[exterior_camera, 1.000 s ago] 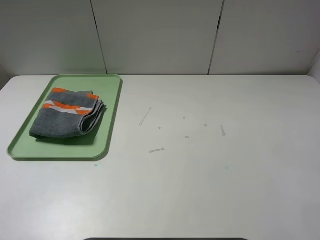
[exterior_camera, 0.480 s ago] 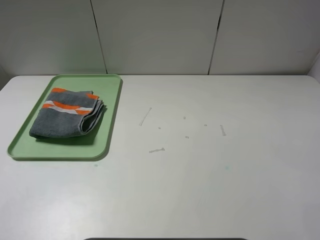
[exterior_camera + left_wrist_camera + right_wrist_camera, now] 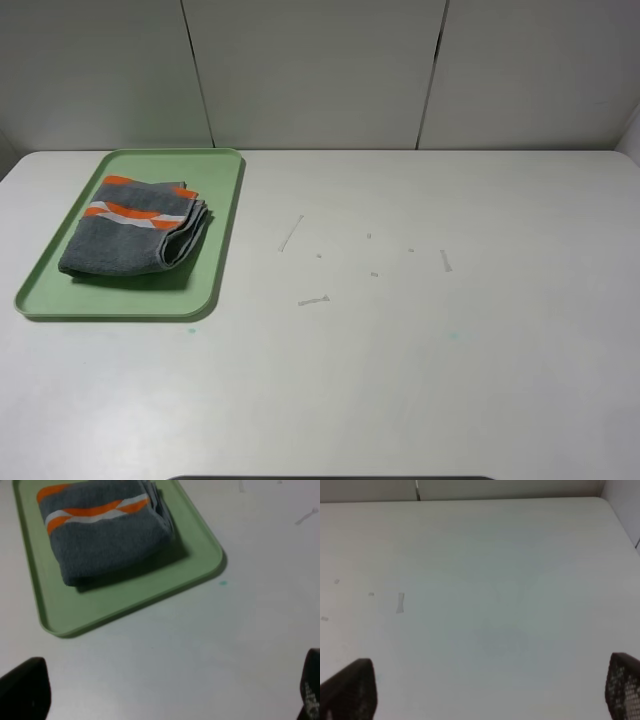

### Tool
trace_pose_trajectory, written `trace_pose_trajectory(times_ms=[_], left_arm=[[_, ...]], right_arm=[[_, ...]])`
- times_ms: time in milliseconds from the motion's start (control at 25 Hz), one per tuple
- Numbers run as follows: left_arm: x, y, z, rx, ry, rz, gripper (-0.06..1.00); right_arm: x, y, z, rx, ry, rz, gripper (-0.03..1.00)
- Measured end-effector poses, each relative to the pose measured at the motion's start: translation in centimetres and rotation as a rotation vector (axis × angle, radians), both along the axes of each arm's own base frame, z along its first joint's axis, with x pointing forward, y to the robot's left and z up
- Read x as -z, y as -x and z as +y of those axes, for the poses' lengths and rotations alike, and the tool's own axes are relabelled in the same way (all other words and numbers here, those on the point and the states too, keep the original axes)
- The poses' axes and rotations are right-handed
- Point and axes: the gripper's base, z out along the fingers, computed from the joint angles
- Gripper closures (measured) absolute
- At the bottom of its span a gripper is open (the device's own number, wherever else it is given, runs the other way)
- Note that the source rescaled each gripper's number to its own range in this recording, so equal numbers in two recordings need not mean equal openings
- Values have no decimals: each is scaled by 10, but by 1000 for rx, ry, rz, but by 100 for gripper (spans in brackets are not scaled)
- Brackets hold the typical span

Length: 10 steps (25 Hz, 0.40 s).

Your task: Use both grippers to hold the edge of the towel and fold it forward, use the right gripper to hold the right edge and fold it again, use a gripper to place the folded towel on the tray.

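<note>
one towel (image 3: 132,230), one tray (image 3: 210,265), one table (image 3: 450,380), two grippers

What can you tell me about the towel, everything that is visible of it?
The towel is dark grey terry cloth with orange and white stripe marks near its far hem. It is folded into a thick, roughly rectangular bundle, the layered folds showing along its right side. It lies flat inside the light green tray, toward the tray's far end. Nothing else touches it.

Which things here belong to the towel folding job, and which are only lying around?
Belong to the job:
- towel, folded, lying on the tray
- tray, light green
- left gripper and right gripper, both open and empty

Only lying around:
- small scraps of tape on the white table
</note>
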Motion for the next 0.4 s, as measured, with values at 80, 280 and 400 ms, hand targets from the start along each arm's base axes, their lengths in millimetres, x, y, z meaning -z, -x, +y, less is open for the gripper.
trace_pose_trajectory(times_ms=[80, 280, 400], left_arm=[[0, 0, 0, 0, 0, 0, -6], [0, 0, 0, 0, 0, 0, -6], [0, 0, 0, 0, 0, 0, -6]], right_arm=[[0, 0, 0, 0, 0, 0, -3], [0, 0, 0, 0, 0, 0, -3], [0, 0, 0, 0, 0, 0, -3]])
